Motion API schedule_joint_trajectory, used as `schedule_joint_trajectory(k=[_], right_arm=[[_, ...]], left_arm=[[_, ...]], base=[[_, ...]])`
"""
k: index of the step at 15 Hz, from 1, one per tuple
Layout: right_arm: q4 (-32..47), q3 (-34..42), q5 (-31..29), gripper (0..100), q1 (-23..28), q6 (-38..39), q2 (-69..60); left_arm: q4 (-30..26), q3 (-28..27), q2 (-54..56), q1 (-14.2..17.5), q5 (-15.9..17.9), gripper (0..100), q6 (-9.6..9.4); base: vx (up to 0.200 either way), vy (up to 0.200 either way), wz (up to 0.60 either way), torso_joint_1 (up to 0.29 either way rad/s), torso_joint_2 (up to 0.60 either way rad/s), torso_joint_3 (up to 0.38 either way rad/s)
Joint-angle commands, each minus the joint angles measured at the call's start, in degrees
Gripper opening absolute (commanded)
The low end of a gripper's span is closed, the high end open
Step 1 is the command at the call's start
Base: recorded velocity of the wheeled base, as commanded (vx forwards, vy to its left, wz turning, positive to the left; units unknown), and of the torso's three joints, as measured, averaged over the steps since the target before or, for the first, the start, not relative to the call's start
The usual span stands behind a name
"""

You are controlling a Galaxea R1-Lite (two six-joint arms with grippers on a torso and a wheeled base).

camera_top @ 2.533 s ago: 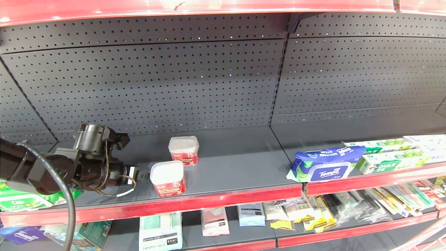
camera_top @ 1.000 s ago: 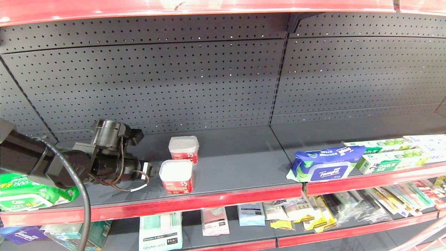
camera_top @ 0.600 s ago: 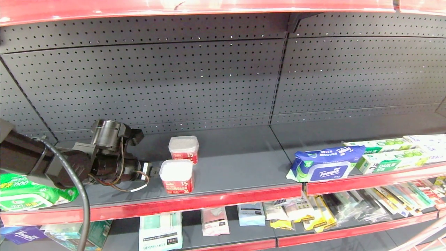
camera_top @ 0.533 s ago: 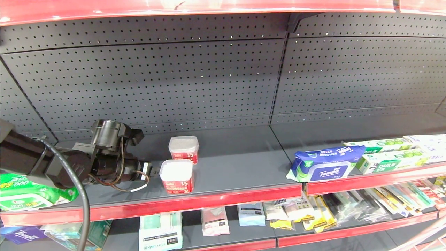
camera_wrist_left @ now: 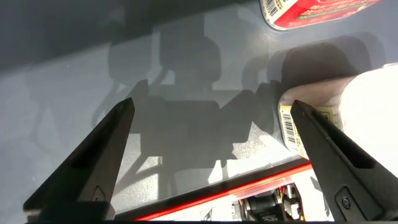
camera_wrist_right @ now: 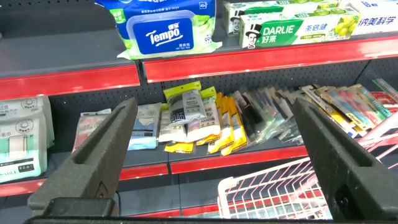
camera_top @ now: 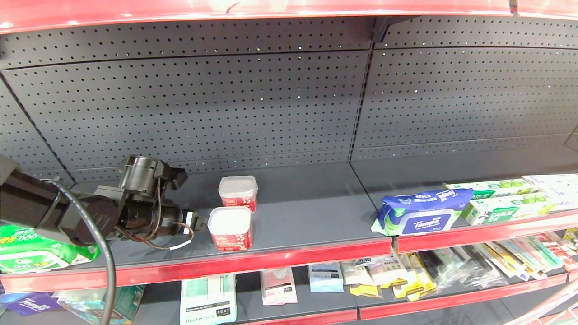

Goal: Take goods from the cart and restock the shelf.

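left wrist view: fingers [camera_wrist_left: 93, 162] wide apart

The grey shelf [camera_top: 311, 216] with a red front lip carries two red-and-white tubs: the front tub [camera_top: 230, 228] near the lip, and the rear tub [camera_top: 238, 193] close at its 12 o'clock. Well off at 3 o'clock lie a blue wipes pack [camera_top: 420, 212] and green toothpaste boxes [camera_top: 510, 208]. At 9 o'clock lies a green pack [camera_top: 40, 259], possibly wipes too.

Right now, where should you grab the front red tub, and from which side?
Take the front tub across its red side walls, coming in level from its left, where the open left gripper sits. It stands upright with flat sides, and the rear tub stands close behind.
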State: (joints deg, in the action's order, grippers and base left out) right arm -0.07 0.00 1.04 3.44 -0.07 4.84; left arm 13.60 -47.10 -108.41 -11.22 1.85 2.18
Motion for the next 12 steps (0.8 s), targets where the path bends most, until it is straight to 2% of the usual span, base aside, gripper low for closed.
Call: schedule_joint_trajectory(k=[1, 10, 12], right_arm=[[-0.01, 0.00, 0.02, 100, -0.01, -0.01, -0.01], [-0.01, 0.00, 0.02, 100, -0.01, -0.01, 0.08], [-0.01, 0.00, 0.02, 100, -0.01, -0.01, 0.08]], left_arm=[[0.02, 0.00, 0.13, -0.12, -0.01, 100, 0.02], [0.02, 0.26, 0.48, -0.39, -0.27, 100, 0.10], [-0.16, 0.96, 2.41, 0.32, -0.62, 100, -0.42]], base=[[0.000, 0.000, 0.00, 0.000, 0.00, 0.000], [0.000, 0.000, 0.00, 0.000, 0.00, 0.000], [0.000, 0.000, 0.00, 0.000, 0.00, 0.000]])
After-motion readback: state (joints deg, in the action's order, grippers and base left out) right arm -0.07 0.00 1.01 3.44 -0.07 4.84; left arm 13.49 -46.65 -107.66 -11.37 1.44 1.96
